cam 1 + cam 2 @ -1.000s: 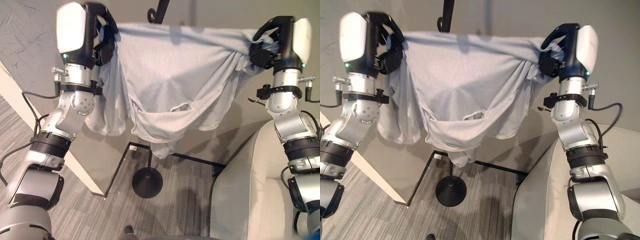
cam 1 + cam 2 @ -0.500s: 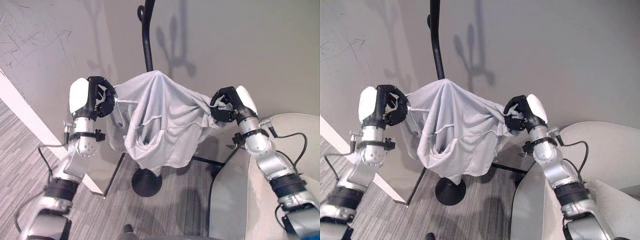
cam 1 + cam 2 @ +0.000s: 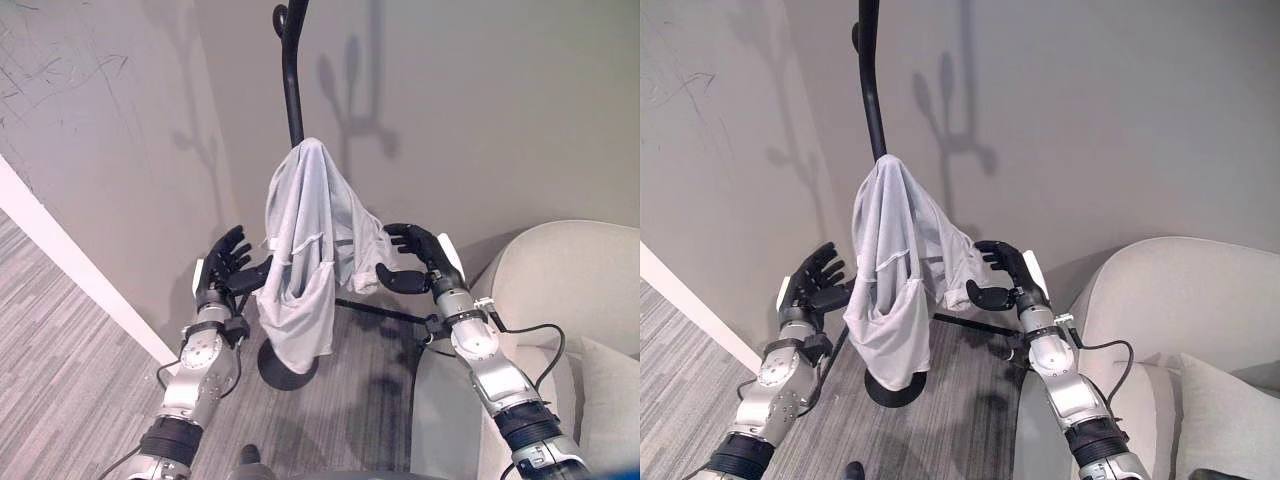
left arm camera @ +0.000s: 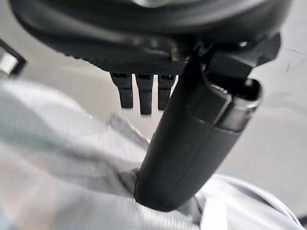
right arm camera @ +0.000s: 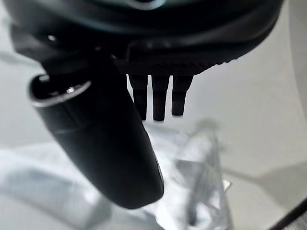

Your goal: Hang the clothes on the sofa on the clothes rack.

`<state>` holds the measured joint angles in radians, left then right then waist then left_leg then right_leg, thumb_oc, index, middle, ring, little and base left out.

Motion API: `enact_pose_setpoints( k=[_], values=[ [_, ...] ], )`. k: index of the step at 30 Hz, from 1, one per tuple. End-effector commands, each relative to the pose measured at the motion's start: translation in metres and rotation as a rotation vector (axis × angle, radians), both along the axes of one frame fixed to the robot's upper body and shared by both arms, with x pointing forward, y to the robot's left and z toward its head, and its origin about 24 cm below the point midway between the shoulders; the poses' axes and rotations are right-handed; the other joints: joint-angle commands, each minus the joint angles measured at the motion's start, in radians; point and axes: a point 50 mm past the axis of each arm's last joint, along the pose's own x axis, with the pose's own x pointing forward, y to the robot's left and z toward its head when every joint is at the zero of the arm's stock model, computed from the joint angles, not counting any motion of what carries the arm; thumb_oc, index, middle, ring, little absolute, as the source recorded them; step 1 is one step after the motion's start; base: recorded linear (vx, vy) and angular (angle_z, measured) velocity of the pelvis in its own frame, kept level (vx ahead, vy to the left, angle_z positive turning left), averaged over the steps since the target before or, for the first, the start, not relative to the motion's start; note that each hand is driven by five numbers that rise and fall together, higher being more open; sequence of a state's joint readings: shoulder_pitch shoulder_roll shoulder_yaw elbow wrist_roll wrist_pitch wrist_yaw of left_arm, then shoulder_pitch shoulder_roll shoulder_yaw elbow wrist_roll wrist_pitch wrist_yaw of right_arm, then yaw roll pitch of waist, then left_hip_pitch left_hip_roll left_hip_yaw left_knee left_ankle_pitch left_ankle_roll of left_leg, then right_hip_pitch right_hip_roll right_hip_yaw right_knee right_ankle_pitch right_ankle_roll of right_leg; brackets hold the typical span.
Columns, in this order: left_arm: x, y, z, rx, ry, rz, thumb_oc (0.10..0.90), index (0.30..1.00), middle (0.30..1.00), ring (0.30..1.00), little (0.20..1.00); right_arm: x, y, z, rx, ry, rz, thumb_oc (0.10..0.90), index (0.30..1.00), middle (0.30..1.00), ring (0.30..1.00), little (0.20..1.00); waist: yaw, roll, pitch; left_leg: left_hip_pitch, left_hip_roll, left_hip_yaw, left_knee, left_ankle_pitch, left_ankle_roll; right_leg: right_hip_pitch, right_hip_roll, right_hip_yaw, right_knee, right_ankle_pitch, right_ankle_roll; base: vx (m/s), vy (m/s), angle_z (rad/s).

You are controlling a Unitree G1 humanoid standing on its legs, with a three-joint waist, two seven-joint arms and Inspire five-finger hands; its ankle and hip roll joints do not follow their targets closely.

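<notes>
The shirt (image 3: 308, 262) hangs draped over a hook of the rack (image 3: 291, 70), left of the sofa (image 3: 560, 290). It looks light, soft and limp, likely to slide; best held by bunched cloth near the collar. Left hand (image 3: 222, 265) and right hand (image 3: 417, 260) flank it, fingers released.

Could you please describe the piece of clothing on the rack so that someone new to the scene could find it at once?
Start at the tall black clothes rack standing against the grey wall. Draped over it partway up hangs a pale grey shirt, between the open left robot hand and open right robot hand. It is the one soft, light thing on that dark pole.
</notes>
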<state>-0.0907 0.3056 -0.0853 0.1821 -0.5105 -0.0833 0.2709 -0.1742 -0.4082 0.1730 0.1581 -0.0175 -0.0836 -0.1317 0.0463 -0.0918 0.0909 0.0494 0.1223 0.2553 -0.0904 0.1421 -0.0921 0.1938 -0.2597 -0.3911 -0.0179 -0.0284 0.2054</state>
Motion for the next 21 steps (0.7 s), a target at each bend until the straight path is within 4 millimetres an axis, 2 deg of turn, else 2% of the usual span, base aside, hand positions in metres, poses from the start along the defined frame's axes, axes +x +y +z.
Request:
enact_pose_setpoints(
  k=[1,2,3,5,7,8,9,12,15,17,19,20,21],
  values=[
    [0.012,0.019,0.061,0.106,-0.269,0.024,0.8,0.9,0.9,0.9,0.9,0.004,-0.022,0.076,0.023,-0.333,-0.004,0.8,0.9,0.9,0.9,0.9,0.018,0.036,-0.087,0.044,0.0,-0.032,0.018,-0.132,0.03,-0.038,0.01,0.0,0.052,0.016,-0.028,0.01,-0.017,-0.04],
    [0.012,0.019,0.06,0.106,-0.269,0.023,0.8,0.9,0.9,0.9,0.9,0.003,-0.022,0.076,0.023,-0.332,-0.005,0.8,0.9,0.9,0.9,0.9,0.018,0.036,-0.088,0.044,0.001,-0.033,0.018,-0.132,0.03,-0.037,0.01,0.0,0.051,0.016,-0.028,0.0,0.0,0.0],
    [0.004,0.031,0.065,0.161,-0.277,0.042,0.8,0.9,0.9,0.9,0.9,-0.004,-0.033,0.085,0.015,-0.372,-0.025,0.8,0.9,0.9,0.9,0.9,0.016,0.039,-0.088,0.043,0.002,-0.034,0.017,-0.131,0.028,-0.036,0.013,0.002,0.045,0.015,-0.029,0.0,0.0,0.0],
    [-0.001,0.036,0.066,0.178,-0.282,0.043,0.8,0.9,0.9,0.9,0.9,-0.008,-0.037,0.09,0.013,-0.39,-0.026,0.8,0.9,0.9,0.9,0.9,0.016,0.041,-0.088,0.042,0.003,-0.035,0.016,-0.13,0.027,-0.035,0.014,0.003,0.041,0.015,-0.03,0.0,0.0,0.0],
    [-0.016,0.049,0.07,0.227,-0.295,0.036,0.8,0.9,0.9,0.9,0.9,-0.02,-0.05,0.1,0.012,-0.439,-0.037,0.8,0.9,0.9,0.9,0.9,0.015,0.043,-0.085,0.039,0.005,-0.038,0.015,-0.129,0.025,-0.036,0.017,0.003,0.038,0.014,-0.031,0.0,0.0,0.0],
    [-0.032,0.062,0.07,0.245,-0.297,0.025,0.8,0.9,0.9,0.9,0.9,-0.03,-0.059,0.108,0.052,-0.484,-0.028,0.8,0.9,0.9,0.9,0.9,0.015,0.044,-0.082,0.037,0.006,-0.039,0.015,-0.128,0.024,-0.037,0.019,0.005,0.035,0.014,-0.031,0.0,0.0,0.0],
    [-0.034,0.063,0.069,0.245,-0.296,0.022,0.8,0.9,0.9,0.9,0.9,-0.031,-0.059,0.107,0.055,-0.481,-0.026,0.8,0.9,0.9,0.9,0.9,0.014,0.043,-0.085,0.038,0.006,-0.039,0.015,-0.128,0.023,-0.036,0.019,0.005,0.035,0.015,-0.031,0.0,0.0,0.0],
    [-0.058,0.087,0.064,0.221,-0.298,0.007,0.8,0.9,0.9,0.9,0.9,-0.049,-0.072,0.105,0.18,-0.501,0.01,0.8,0.9,0.9,0.9,0.9,0.011,0.044,-0.08,0.034,0.008,-0.037,0.014,-0.128,0.021,-0.039,0.02,0.006,0.031,0.016,-0.03,-0.02,0.002,-0.05],
    [-0.074,0.105,0.037,-0.018,-0.316,0.189,0.8,0.9,0.9,0.9,0.9,-0.061,-0.084,0.079,0.399,-0.435,0.018,0.8,0.9,0.9,0.9,0.9,0.008,0.036,-0.076,0.034,0.009,-0.034,0.014,-0.13,0.016,-0.039,0.021,0.008,0.029,0.012,-0.03,0.0,0.0,0.0],
    [-0.083,0.109,0.009,-0.073,-0.221,0.313,0.8,0.9,0.9,0.9,0.9,-0.065,-0.085,0.05,0.593,-0.365,-0.004,0.8,0.9,0.9,0.9,0.9,0.006,0.031,-0.073,0.034,0.01,-0.034,0.014,-0.131,0.015,-0.038,0.021,0.006,0.03,0.01,-0.032,0.0,0.0,0.0],
    [-0.099,0.112,-0.029,-0.072,-0.029,0.366,0.8,0.9,0.9,0.9,0.9,-0.067,-0.084,0.013,0.772,-0.273,-0.064,0.8,0.9,0.9,0.9,0.9,0.005,0.03,-0.069,0.032,0.01,-0.035,0.015,-0.131,0.015,-0.04,0.022,0.005,0.031,0.009,-0.034,0.0,0.0,0.0],
    [-0.11,0.109,-0.061,-0.086,0.136,0.366,0.8,0.9,0.9,0.9,0.9,-0.068,-0.081,-0.012,0.864,-0.198,-0.112,0.8,0.9,0.9,0.9,0.9,0.005,0.033,-0.064,0.033,0.011,-0.034,0.017,-0.133,0.014,-0.04,0.022,0.003,0.036,0.007,-0.034,-0.03,0.009,0.0],
    [-0.117,0.105,-0.082,-0.097,0.25,0.344,0.8,0.9,0.9,0.9,0.9,-0.069,-0.076,-0.033,0.932,-0.133,-0.15,0.8,0.9,0.9,0.9,0.9,0.004,0.036,-0.061,0.031,0.009,-0.035,0.018,-0.132,0.014,-0.042,0.022,0.003,0.038,0.008,-0.034,-0.05,0.022,0.0]
  ],
)
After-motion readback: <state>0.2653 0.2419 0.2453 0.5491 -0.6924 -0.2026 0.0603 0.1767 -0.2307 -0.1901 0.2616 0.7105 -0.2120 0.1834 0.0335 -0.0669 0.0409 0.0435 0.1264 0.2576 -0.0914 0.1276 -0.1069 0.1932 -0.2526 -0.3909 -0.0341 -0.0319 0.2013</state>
